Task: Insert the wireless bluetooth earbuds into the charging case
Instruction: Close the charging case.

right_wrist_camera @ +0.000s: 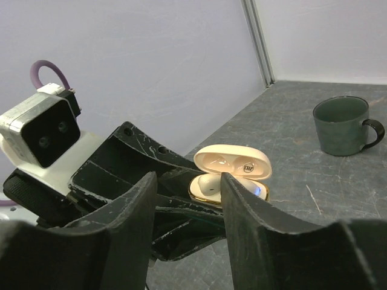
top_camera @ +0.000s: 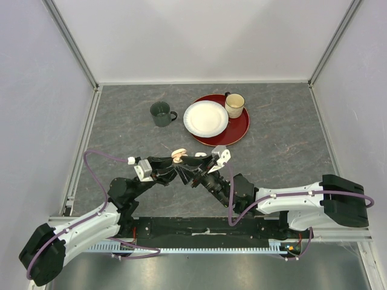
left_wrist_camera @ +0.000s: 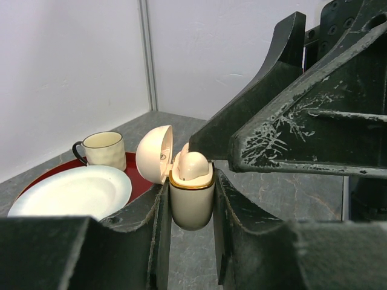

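Up close in the left wrist view, the left gripper point(left_wrist_camera: 190, 225) is clamped on the charging case point(left_wrist_camera: 192, 202), one finger on each flat side. The case is held up off the table point(right_wrist_camera: 302, 181), over the middle. It stands upright with its mouth pointing to 12 o'clock, and the lid point(left_wrist_camera: 154, 154) is flipped open toward 9. One pale earbud point(left_wrist_camera: 193, 164) sits in the well with its rounded end up. It pokes above the gold rim, so my guess is it's dropped in but not pushed home. From the right wrist view the case's long axis runs 9 to 3 across the frame. The right gripper point(right_wrist_camera: 187, 199) has its fingers apart with nothing between them, hovering just on the near side of the case. One fingertip looks right beside the earbud, but I can't tell if it's touching. So one bud is more or less in. I can't make out whether the other well is filled, but I do see a loose bud on the table. What's left is probably seating this one, putting in the loose one and closing the lid. Farther back, the green mug point(right_wrist_camera: 341, 124) is at about 11 o'clock from the case. The red tray point(left_wrist_camera: 136, 175) with the white plate point(left_wrist_camera: 72, 190) and the cream mug point(left_wrist_camera: 104, 148) is around 1 o'clock.
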`<act>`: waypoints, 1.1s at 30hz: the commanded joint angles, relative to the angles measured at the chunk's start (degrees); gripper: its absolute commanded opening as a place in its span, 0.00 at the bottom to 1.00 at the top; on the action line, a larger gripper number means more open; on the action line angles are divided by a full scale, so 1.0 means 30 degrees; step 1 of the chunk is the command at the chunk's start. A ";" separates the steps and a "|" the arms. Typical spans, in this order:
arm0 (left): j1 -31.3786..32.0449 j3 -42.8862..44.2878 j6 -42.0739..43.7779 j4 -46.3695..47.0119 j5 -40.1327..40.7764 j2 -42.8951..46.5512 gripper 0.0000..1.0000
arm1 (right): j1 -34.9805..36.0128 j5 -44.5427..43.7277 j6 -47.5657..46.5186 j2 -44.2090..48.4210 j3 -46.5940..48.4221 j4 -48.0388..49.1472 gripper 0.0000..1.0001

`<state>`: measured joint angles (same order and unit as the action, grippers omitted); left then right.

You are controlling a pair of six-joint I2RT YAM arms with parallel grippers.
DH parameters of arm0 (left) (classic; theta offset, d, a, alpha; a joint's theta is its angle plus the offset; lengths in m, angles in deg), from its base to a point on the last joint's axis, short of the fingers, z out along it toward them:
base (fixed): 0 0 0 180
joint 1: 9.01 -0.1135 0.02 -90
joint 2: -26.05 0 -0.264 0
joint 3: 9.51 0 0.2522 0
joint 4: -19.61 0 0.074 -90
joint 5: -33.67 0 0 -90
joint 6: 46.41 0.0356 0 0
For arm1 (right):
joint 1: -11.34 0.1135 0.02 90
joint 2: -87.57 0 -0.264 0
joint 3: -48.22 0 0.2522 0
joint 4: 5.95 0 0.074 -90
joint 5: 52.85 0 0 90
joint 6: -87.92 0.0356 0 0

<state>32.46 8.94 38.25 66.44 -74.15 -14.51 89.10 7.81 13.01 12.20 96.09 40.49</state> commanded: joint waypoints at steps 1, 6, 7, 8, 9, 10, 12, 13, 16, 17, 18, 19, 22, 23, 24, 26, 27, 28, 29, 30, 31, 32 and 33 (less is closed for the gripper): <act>-0.0026 0.0752 -0.0270 0.1393 0.0170 0.0159 0.02 | 0.0068 -0.0121 -0.0753 0.0632 0.0847 0.0057 0.55; -0.0055 0.0722 -0.0182 0.1158 0.0140 0.0247 0.02 | 0.0039 -0.0763 -0.1514 0.1421 0.0993 0.0965 0.62; -0.0026 0.0693 -0.0211 0.1158 0.0141 0.0247 0.02 | 0.0067 -0.0853 -0.1747 0.1568 0.1023 0.0996 0.64; -0.0026 0.0693 -0.0211 0.1158 0.0112 0.0218 0.02 | 0.0039 -0.0941 -0.1923 0.1715 0.1110 0.1054 0.67; -0.0055 0.0693 -0.0211 0.1129 0.0082 0.0160 0.02 | 0.0067 -0.1087 -0.2041 0.2006 0.1140 0.1055 0.68; -0.0026 0.0664 -0.0211 0.1129 0.0053 0.0159 0.02 | 0.0068 -0.1175 -0.2187 0.2183 0.1141 0.1055 0.70; -0.0026 0.0605 -0.0182 0.1129 -0.0006 0.0188 0.02 | 0.0068 -0.2426 -0.2160 0.2593 0.1053 0.0938 0.79; -0.0055 0.0605 -0.0182 0.1158 -0.0006 0.0159 0.02 | 0.0068 -0.3248 -0.1638 0.2711 0.1053 0.0735 0.83; -0.0055 0.0576 -0.0123 0.1100 -0.0181 0.0188 0.02 | 0.0068 -0.5390 -0.1196 0.3238 0.1430 -0.2092 0.91; -0.0055 0.0605 -0.0123 0.1099 -0.0385 0.0246 0.02 | -0.0077 -0.5859 -0.0671 0.3559 0.1781 -0.3414 0.93; -0.0055 0.0605 -0.0152 0.1041 -0.0503 0.0218 0.02 | -0.0195 -0.6270 -0.0143 0.3678 0.2249 -0.4965 0.94; -0.0055 0.0634 -0.0152 0.0983 -0.0736 0.0247 0.02 | -0.0399 -0.6274 0.0848 0.3737 0.3414 -0.8316 0.95; -0.0026 0.0868 -0.0240 0.0807 -0.1349 -0.0045 0.02 | -0.0986 -0.8403 0.2398 0.3068 0.6019 -1.4848 0.98; -0.0026 0.0956 -0.0240 0.0748 -0.1527 -0.0133 0.02 | -0.1306 -0.8702 0.2846 0.2948 0.6613 -1.6304 0.98; -0.0055 0.1102 -0.0240 0.0690 -0.1732 -0.0192 0.02 | -0.1686 -0.8560 0.3430 0.2831 0.7083 -1.7594 0.98; -0.0026 0.1191 -0.0240 0.0543 -0.2230 -0.0339 0.02 | -0.3232 -0.5962 0.5181 0.2742 0.8081 -2.0527 0.98; -0.0055 0.1249 -0.0240 0.0543 -0.2435 -0.0426 0.02 | -0.3823 -0.4617 0.5629 0.2742 0.8403 -2.1146 0.98; -0.0055 0.1279 -0.0240 0.0514 -0.2843 -0.0485 0.02 | -0.4438 -0.2342 0.5865 0.2858 0.8406 -2.1703 0.98; -0.0026 0.1337 -0.0269 0.0455 -0.3051 -0.0543 0.02 | -0.5285 -0.1420 0.6071 0.2946 0.8348 -2.1680 0.98; -0.0055 0.1512 -0.0240 0.0368 -0.3314 -0.0602 0.02 | -0.5584 -0.0888 0.6073 0.3005 0.8232 -2.1651 0.98; -0.0055 0.1629 -0.0211 0.0164 -0.3896 -0.0632 0.02 | -0.5819 -0.0506 0.6160 0.3063 0.8230 -2.1679 0.98; -0.0026 0.1747 -0.0182 -0.0273 -0.4163 -0.0661 0.02 | -0.6169 0.0194 0.6190 0.3064 0.8288 -2.1709 0.98; -0.0026 0.1922 -0.0182 -0.0452 -0.4427 -0.0719 0.02 | -0.6289 0.0636 0.6045 0.3035 0.8347 -2.1738 0.98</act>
<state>32.42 11.21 38.25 65.50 -82.07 -16.26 72.40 -0.87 27.72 20.96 119.52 -17.37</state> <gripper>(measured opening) 0.345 0.979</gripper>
